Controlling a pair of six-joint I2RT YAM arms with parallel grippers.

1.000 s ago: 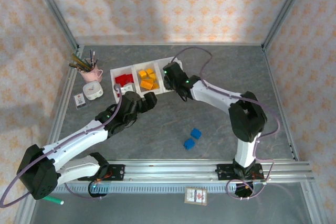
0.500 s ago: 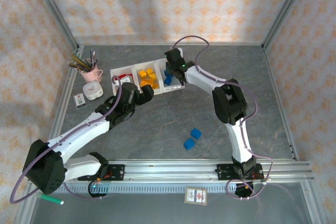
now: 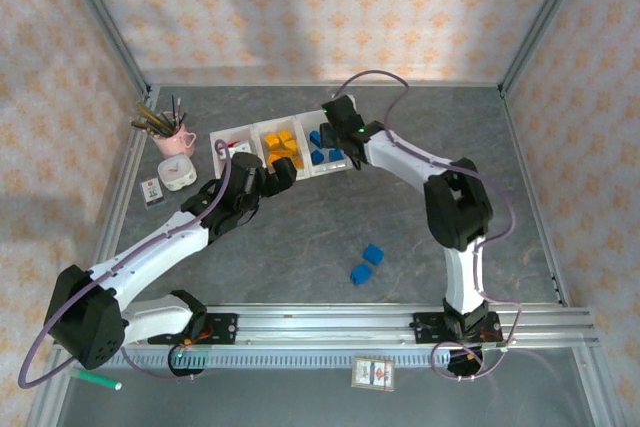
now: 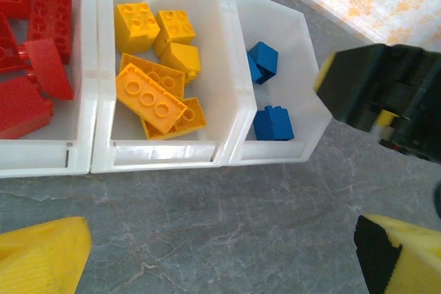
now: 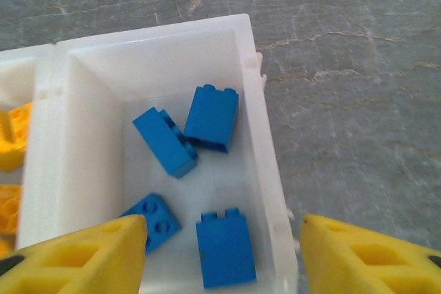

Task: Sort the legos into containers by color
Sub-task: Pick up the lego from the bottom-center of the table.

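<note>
Seen from above, the grey marbled table [image 3: 300,237] lies inside a metal frame, with patterned walls [image 3: 300,17] behind it. The containers [image 3: 230,131] stand in a row toward the far left corner, with a pink cup [image 3: 180,139] and a small clock [image 3: 177,174] beside them by the left edge. Two loose legos [image 3: 372,254] lie mid-table with bare surface all around, out to the right edge. The left hand [image 3: 283,171] hovers at the containers' near side. The right hand [image 3: 337,139] hangs over the rightmost one. A second ago the left hand was farther from the row, and the right hand covered that bin's contents.

From the left wrist, the yellow fingers [image 4: 41,259] are spread wide and hold nothing. Red legos [image 4: 34,53], yellow legos [image 4: 151,94] and blue legos [image 4: 272,123] each fill their own container.

From the right wrist, the fingers [image 5: 76,253] are spread and empty above four blue legos.
</note>
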